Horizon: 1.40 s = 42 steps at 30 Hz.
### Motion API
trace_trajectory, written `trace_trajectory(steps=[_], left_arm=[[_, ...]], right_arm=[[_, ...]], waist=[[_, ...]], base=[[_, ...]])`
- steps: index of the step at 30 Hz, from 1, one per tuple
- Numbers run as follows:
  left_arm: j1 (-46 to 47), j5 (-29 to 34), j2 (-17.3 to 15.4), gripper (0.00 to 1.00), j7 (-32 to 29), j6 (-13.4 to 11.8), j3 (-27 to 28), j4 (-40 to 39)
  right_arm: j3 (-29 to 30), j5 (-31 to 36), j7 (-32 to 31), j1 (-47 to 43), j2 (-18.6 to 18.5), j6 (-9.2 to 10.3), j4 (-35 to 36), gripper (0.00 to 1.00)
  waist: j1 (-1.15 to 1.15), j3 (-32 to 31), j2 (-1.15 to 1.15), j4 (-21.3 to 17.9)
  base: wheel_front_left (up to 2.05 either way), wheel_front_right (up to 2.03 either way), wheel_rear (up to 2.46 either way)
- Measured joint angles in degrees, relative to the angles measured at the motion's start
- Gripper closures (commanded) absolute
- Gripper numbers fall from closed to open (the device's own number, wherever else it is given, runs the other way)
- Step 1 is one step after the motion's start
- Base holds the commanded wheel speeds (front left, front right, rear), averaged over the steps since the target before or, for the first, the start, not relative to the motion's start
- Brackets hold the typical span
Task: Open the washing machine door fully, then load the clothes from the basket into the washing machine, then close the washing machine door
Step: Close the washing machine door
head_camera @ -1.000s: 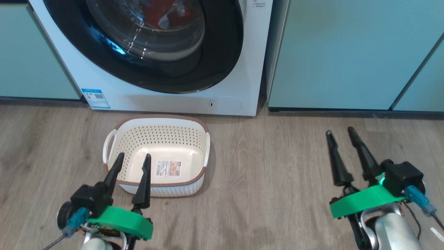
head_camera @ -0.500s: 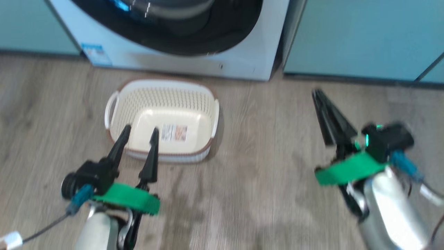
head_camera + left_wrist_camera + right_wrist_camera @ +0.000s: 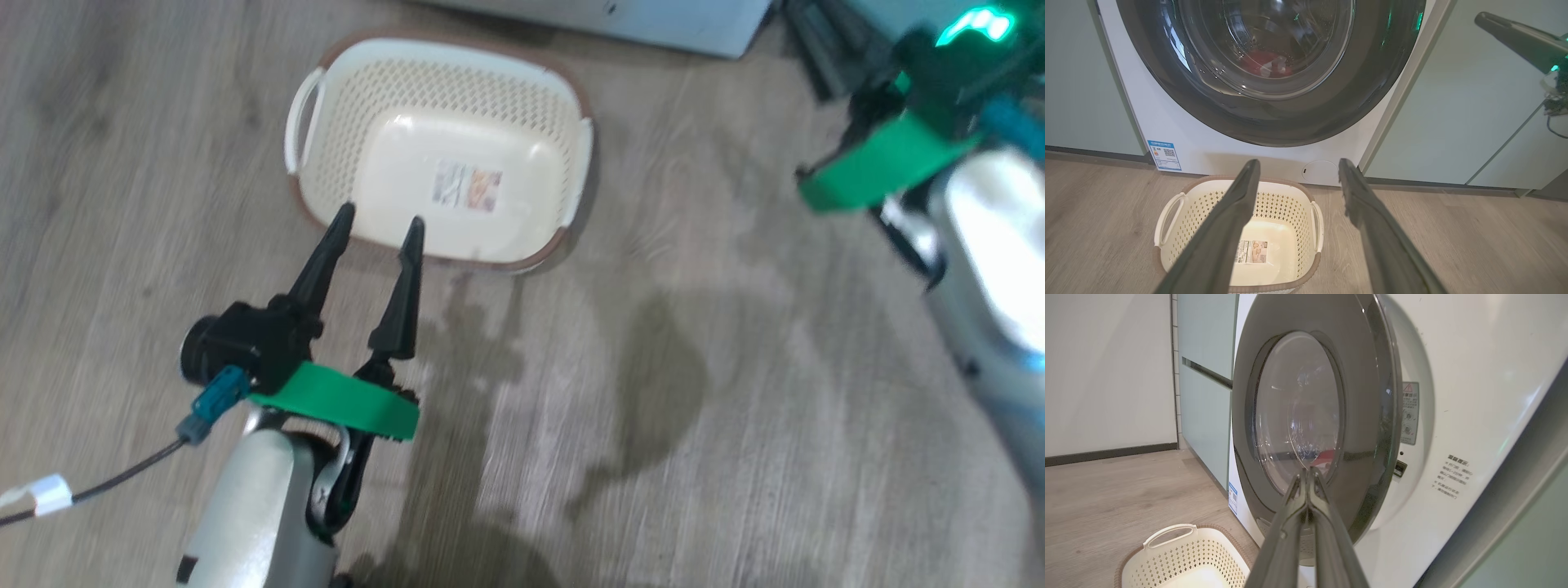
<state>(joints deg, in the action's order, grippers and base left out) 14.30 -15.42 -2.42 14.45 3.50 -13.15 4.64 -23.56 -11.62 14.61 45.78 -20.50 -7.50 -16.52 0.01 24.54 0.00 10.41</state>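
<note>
The washing machine (image 3: 1208,151) has its door (image 3: 1274,118) across the drum opening. In the right wrist view the door (image 3: 1372,416) looks slightly ajar at its right edge, beside a latch slot. Through the glass the red and white clothes (image 3: 1265,67) lie inside the drum. The basket (image 3: 490,98) stands on the floor before the machine with just its paper label in it. My left gripper (image 3: 379,219) is open, its tips over the basket's near rim. My right gripper (image 3: 1308,471), blurred in the head view (image 3: 804,33), is shut on nothing and points at the lower door rim.
Pale teal cabinets (image 3: 1453,102) flank the machine on both sides. Wood-look floor (image 3: 653,367) spreads around the basket, with open room to its right. A white wall (image 3: 1106,375) stands beyond the left cabinet. A cable (image 3: 106,486) trails from my left wrist.
The head camera has tilted down, so the machine has slid out of the top. My right gripper has shut its fingers and moved forward toward the machine. The left gripper stays open.
</note>
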Motion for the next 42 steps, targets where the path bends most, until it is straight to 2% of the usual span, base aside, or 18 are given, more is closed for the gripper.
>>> trace_trajectory(steps=[3,11,16,31,42], left_arm=[[1.35,-0.62,0.09,0.0,0.0,-0.25,-1.16,-0.49],[3.07,-1.61,0.11,0.0,0.0,-0.96,-2.23,-0.7],[4.09,-2.24,0.14,0.0,0.0,-1.53,-2.92,-0.88],[6.63,-3.45,0.24,0.0,0.0,-2.03,-3.68,-1.74],[8.11,-4.01,0.35,0.0,0.0,-2.42,-3.54,-1.99]], right_arm=[[-1.78,-2.57,-1.11,4.83,-0.59,0.0,-3.41,1.0],[-4.58,-3.05,-2.6,15.59,-1.67,0.0,-11.01,1.0],[-3.85,-5.47,-4.59,20.23,-1.38,0.0,-17.88,1.0],[-1.67,-4.52,-7.1,33.31,0.04,-0.02,-33.16,1.0],[-1.86,-3.37,-3.87,39.5,2.35,-0.59,-41.18,1.0]], waist=[[0.0,2.13,0.0,1.61],[0.0,5.73,0.0,4.12],[0.01,7.08,0.0,5.02],[0.0,10.36,0.0,6.32],[0.0,12.19,0.0,6.58]], base=[[0.0,0.0,0.0],[0.0,0.0,0.0],[0.0,0.0,0.0],[0.0,0.0,0.0],[0.0,0.0,0.0]])
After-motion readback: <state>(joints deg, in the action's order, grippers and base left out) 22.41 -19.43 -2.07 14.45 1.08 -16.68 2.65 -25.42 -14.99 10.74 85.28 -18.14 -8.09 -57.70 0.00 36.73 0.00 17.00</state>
